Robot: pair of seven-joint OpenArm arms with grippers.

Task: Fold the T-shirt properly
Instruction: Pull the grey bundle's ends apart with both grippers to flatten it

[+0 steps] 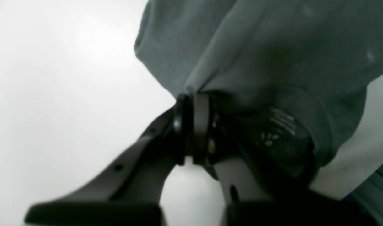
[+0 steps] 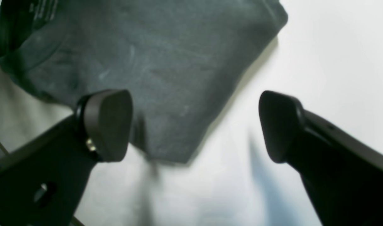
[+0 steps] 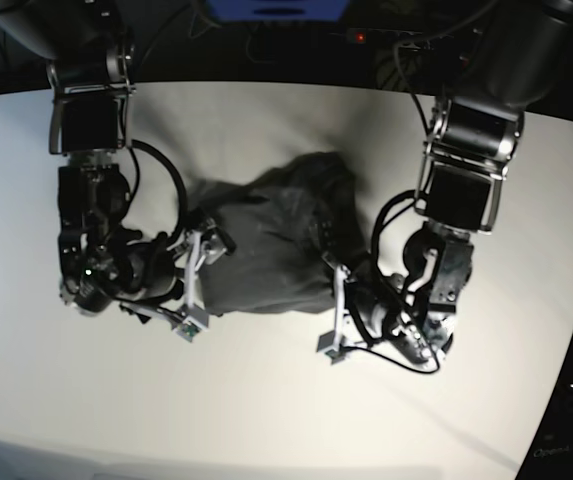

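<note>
Robot lab bench, bare white table, dark cabling behind, two mounted arms

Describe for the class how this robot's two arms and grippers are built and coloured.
Both arms are black with boxy silver-grey upper segments and looping black cables. The left gripper and right gripper have matte black fingers ending in rounded pads. Small white-and-grey wrist modules sit beside each gripper.

Plain charcoal-grey T-shirt, white table, black fingers.
</note>
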